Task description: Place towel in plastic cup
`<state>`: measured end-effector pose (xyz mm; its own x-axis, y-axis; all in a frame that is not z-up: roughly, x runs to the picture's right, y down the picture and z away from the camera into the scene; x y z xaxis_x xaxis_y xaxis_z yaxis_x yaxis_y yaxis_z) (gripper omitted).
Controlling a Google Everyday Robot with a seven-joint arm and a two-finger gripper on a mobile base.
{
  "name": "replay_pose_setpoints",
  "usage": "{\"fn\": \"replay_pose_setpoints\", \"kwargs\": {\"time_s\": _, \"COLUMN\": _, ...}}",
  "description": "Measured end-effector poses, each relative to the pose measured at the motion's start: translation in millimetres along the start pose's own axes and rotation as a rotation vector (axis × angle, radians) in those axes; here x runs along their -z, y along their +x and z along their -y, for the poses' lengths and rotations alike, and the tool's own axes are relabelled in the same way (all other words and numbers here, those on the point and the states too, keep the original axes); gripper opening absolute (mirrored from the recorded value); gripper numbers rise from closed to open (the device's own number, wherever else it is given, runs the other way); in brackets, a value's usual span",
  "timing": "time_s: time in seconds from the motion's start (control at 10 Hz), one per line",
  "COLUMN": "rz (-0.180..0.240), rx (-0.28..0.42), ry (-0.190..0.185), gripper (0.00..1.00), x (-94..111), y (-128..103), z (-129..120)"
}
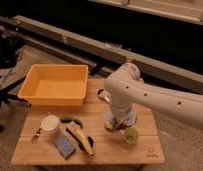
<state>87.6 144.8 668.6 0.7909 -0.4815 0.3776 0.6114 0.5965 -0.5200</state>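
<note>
Dark floor and a long rail run behind the wooden table [145,150] where I am working. On it sit a yellow bin [57,87] at ten o'clock, a white cup [50,124], a banana [82,140], a blue sponge [65,146] and the green plastic cup [130,135] at five o'clock. My gripper [116,121] hangs well above the board under my arm, which partly hides it, so I cannot tell how it is set. What I take for the towel [126,119], a pale bunch, lies right at the claw, seemingly touching it. The cup stands just beside it, toward four o'clock. To do this well, I should lift the cloth clear, centre over the rim, then lower it so nothing drapes outside or tips the cup.
</note>
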Motion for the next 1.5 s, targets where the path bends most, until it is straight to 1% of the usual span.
{"fn": "replay_pose_setpoints", "kwargs": {"time_s": 0.2, "rz": 0.0, "rx": -0.052, "ry": -0.017, "gripper": 0.0, "x": -13, "y": 4, "z": -17}}
{"fn": "replay_pose_setpoints", "kwargs": {"time_s": 0.4, "rz": 0.002, "rx": -0.092, "ry": -0.019, "gripper": 0.0, "x": -19, "y": 9, "z": -29}}
{"fn": "replay_pose_setpoints", "kwargs": {"time_s": 0.6, "rz": 0.003, "rx": -0.14, "ry": -0.02, "gripper": 0.0, "x": -23, "y": 18, "z": -43}}
{"fn": "replay_pose_setpoints", "kwargs": {"time_s": 0.9, "rz": 0.014, "rx": -0.177, "ry": -0.016, "gripper": 0.0, "x": -35, "y": 25, "z": -46}}
{"fn": "replay_pose_setpoints", "kwargs": {"time_s": 1.1, "rz": 0.024, "rx": -0.199, "ry": -0.024, "gripper": 0.0, "x": -46, "y": 28, "z": -52}}
{"fn": "replay_pose_setpoints", "kwargs": {"time_s": 1.2, "rz": 0.037, "rx": -0.218, "ry": -0.023, "gripper": 0.0, "x": -54, "y": 28, "z": -55}}
{"fn": "replay_pose_setpoints", "kwargs": {"time_s": 1.4, "rz": 0.043, "rx": -0.238, "ry": -0.027, "gripper": 0.0, "x": -60, "y": 29, "z": -59}}
{"fn": "replay_pose_setpoints", "kwargs": {"time_s": 1.5, "rz": 0.041, "rx": -0.25, "ry": -0.028, "gripper": 0.06, "x": -62, "y": 30, "z": -61}}
